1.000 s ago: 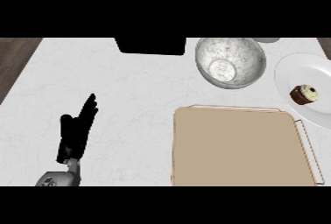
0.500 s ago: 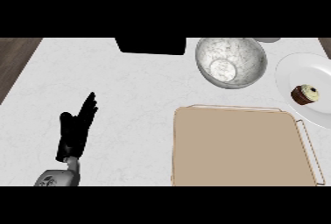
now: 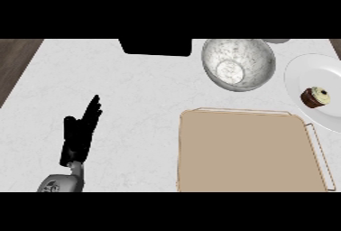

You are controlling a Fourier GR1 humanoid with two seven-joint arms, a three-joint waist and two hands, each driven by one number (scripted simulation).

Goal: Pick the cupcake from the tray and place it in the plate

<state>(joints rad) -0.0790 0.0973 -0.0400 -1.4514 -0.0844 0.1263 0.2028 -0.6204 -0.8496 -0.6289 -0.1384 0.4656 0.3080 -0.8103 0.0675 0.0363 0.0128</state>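
Note:
A small cupcake (image 3: 315, 96) with a dark wrapper and pale top sits on the white plate (image 3: 301, 76) at the right edge of the counter. The tan tray (image 3: 250, 151) lies bare below and left of the plate. My left hand (image 3: 78, 135) rests at the lower left, fingers straight and pointing up, holding nothing and far from the tray. My right hand does not show.
A grey speckled bowl (image 3: 238, 63) stands at the back, just left of the plate. A black block (image 3: 155, 47) sits at the counter's far edge. Dark wood floor shows past the counter's left edge (image 3: 16, 63).

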